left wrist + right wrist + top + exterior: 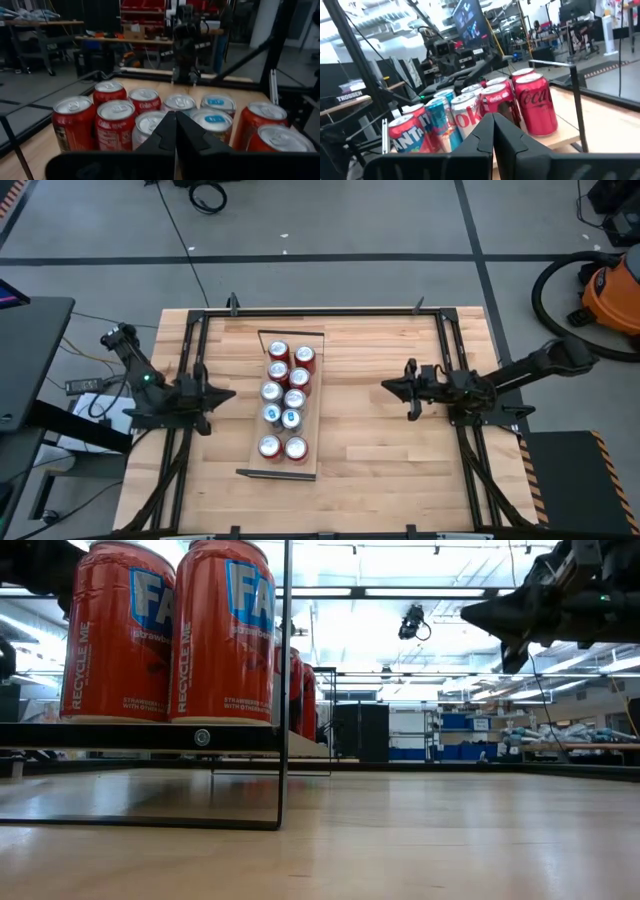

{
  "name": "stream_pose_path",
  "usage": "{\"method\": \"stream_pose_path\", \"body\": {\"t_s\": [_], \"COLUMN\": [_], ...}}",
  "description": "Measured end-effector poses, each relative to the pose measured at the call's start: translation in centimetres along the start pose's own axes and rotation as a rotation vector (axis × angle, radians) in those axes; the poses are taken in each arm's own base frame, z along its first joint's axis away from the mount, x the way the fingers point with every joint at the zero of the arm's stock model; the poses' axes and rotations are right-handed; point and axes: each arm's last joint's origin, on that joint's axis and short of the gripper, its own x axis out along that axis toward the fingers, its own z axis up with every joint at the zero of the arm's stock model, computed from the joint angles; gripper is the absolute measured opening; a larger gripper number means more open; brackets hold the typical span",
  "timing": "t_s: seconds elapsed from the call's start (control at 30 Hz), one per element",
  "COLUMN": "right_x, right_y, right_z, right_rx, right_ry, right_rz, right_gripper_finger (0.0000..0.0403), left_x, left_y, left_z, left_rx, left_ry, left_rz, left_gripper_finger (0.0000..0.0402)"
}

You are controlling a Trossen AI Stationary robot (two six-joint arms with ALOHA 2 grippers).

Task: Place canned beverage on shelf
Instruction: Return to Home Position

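Wood shelf (pixel 283 468), cans (pixel 295 398), left gripper (pixel 226 392), right gripper (pixel 390 387)

Two dark, almost black jointed arms, left arm (pixel 135 360) with a small green light (pixel 147 378) on it, right arm (pixel 530 365) slim and tube-shaped, left gripper (pixel 175 119) and right gripper (pixel 493 121) matte black, flat wedge-like fingers

High view: straight down over the counter (pixel 400 470). Low view: counter-level, close to the cans (pixel 222 635). Wrist views: facing those cans from opposite sides.
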Motion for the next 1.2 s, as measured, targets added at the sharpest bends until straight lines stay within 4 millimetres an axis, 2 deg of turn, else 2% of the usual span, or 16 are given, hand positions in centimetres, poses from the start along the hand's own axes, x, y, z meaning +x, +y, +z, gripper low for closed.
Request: {"method": "stream_pose_path", "body": {"t_s": [0.2, 0.37, 0.67, 0.8, 0.97, 1.2], "right_x": [-0.8, -1.6, -3.2, -3.7, -4.3, -4.4], "right_y": [0.1, 0.0, 0.0, -0.2, -0.7, -0.7], "right_z": [0.9, 1.6, 3.6, 4.1, 4.1, 3.6], "right_rx": [-0.063, -0.115, -0.234, -0.236, -0.232, -0.258], "right_ry": [-0.022, -0.046, -0.2, -0.243, -0.233, -0.182], "right_rz": [0.03, 0.034, 0.014, -0.026, -0.143, -0.072], "right_gripper_finger": [0.0011, 0.0011, 0.0012, 0.0012, 0.0012, 0.0012], "left_x": [-0.5, -0.5, 0.3, 0.3, 0.3, 0.2], "left_y": [0.9, 0.7, -0.4, -0.5, -0.7, -1.0], "left_z": [0.5, 0.5, -3.2, -3.6, -3.4, -3.5], "left_rx": [-0.044, -0.082, -0.176, -0.171, -0.198, -0.187], "left_ry": [-0.042, -0.036, -0.046, -0.045, -0.042, -0.032], "left_rz": [-0.007, -0.056, -0.121, -0.14, -0.228, -0.31], "left_gripper_finger": [0.0004, 0.0004, 0.0004, 0.0004, 0.0004, 0.0004]}}
